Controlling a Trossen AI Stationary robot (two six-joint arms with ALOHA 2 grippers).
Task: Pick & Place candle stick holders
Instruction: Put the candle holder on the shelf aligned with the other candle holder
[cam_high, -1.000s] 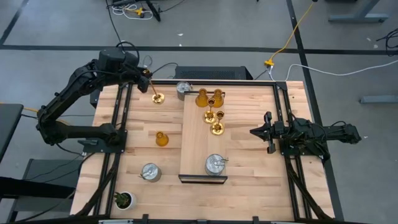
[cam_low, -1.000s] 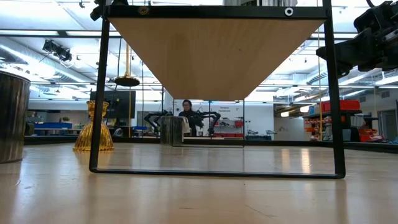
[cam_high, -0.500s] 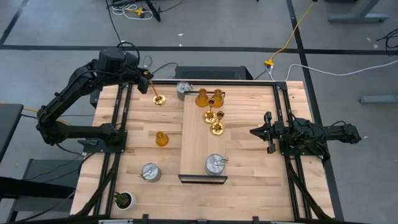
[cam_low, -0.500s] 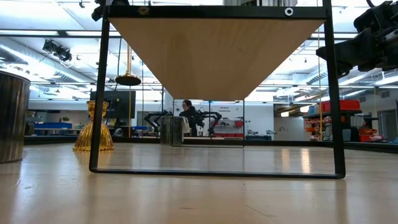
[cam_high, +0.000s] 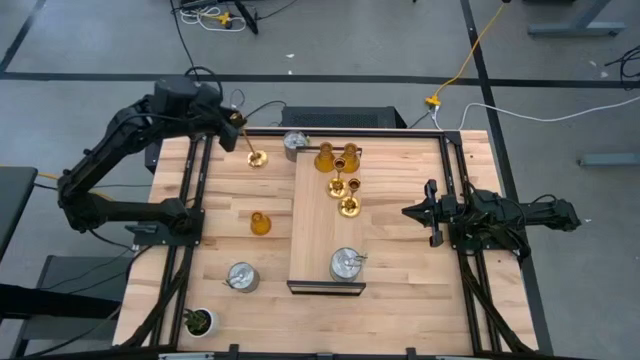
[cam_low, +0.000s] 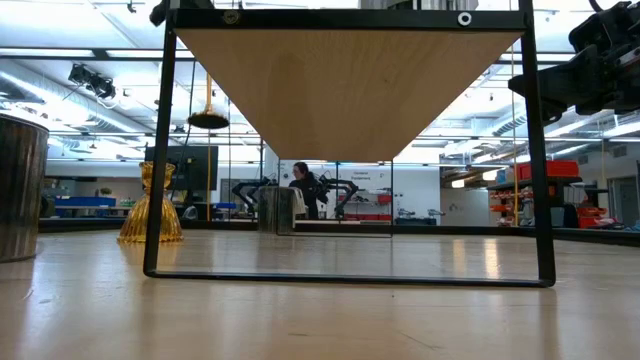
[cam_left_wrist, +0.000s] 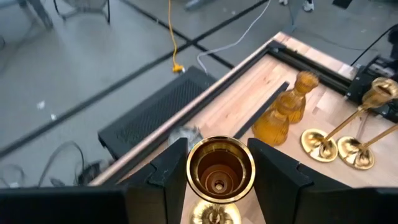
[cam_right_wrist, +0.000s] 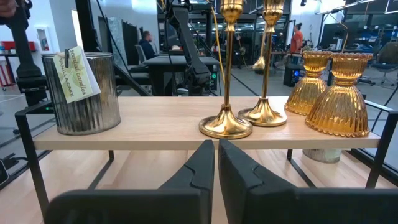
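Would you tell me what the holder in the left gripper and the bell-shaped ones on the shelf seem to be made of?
Gold candlestick holder: apparently polished brass-like metal, given its mirror shine. Amber bell-shaped holders: probably ribbed glass, since they look translucent and glossy.

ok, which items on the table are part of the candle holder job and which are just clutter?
Job:
- gold holder gripped by the left gripper
- two gold holders on the raised shelf
- two amber holders on the shelf, one on the table
- three silver holders

Not job:
- potted plant
- right gripper, idle
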